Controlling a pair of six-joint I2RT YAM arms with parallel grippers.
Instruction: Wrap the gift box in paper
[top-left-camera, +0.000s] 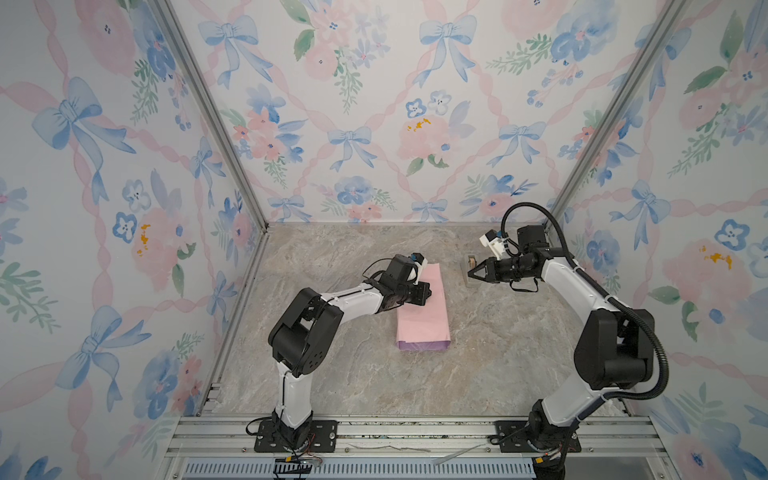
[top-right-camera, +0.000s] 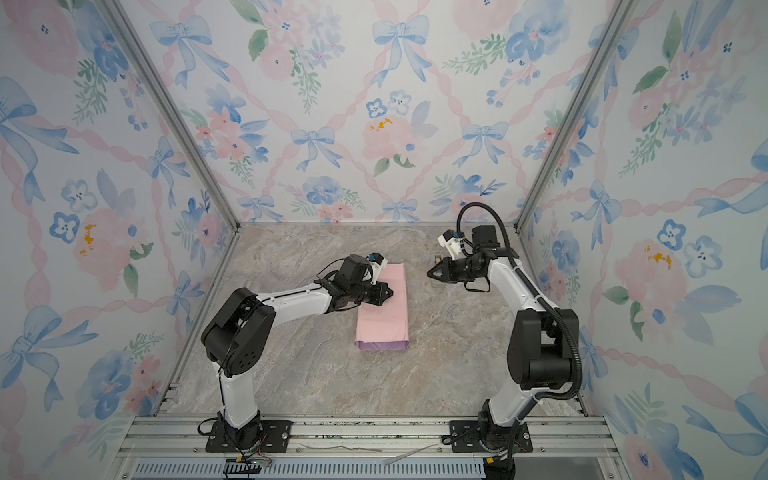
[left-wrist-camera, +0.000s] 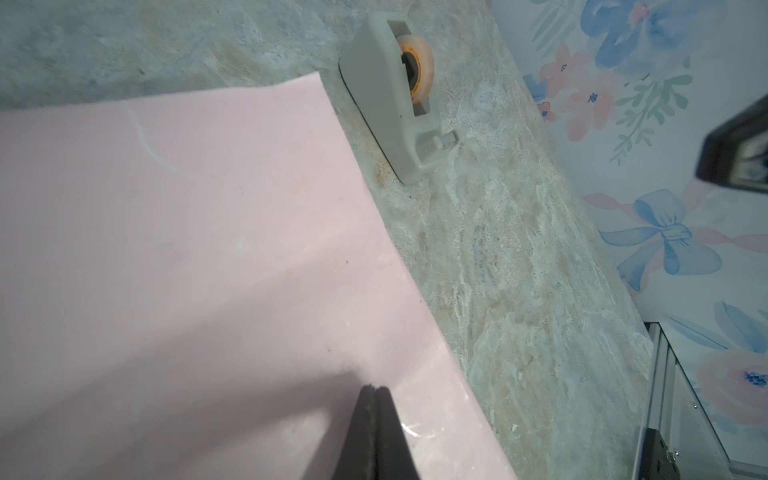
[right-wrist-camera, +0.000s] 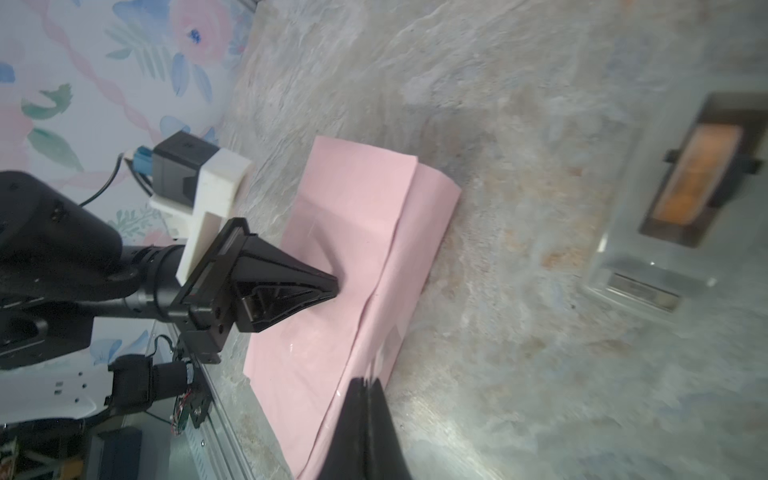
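Pink paper (top-left-camera: 422, 316) needs a firm, steady push from the left fingers (right-wrist-camera: 291, 282), pressed together on top, while the right fingers (top-left-camera: 480, 272), pressed together too, fetch tape from the tape dispenser (left-wrist-camera: 399, 104).

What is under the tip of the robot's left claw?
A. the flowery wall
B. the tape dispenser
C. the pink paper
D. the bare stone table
C: the shut left claw points its tip down onto the folded pink paper, and the tape dispenser stands apart from it on the table.
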